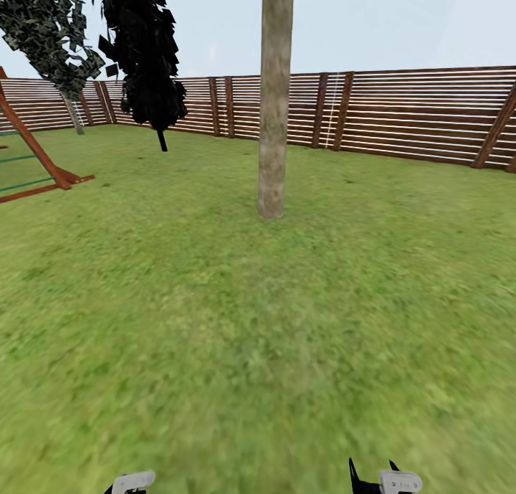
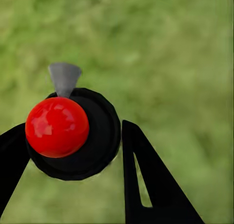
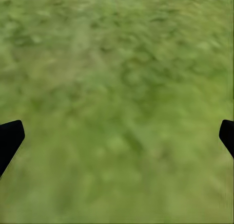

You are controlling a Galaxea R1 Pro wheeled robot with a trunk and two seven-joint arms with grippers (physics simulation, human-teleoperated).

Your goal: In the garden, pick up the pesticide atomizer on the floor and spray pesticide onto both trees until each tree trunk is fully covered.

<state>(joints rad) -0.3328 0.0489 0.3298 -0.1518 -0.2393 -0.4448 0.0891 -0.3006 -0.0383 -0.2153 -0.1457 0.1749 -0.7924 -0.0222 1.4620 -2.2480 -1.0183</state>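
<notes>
Left gripper (image 2: 73, 151) clamps our pesticide atomizer (image 2: 73, 134); right gripper (image 3: 117, 136) spread wide, empty over grass (image 3: 117, 63); tree trunk (image 1: 274, 100) frame centre.

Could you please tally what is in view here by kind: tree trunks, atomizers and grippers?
Tree trunks: 3, upright, leaning and short dark
Atomizers: 1, between the left gripper's fingers
Grippers: 2, counting the right gripper, open over grass
Total: 6

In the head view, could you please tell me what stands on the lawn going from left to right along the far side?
Red-brown wooden frame → leaning tree → dark-leaved tree → upright bare trunk → slatted fence running on to the right edge.
</notes>
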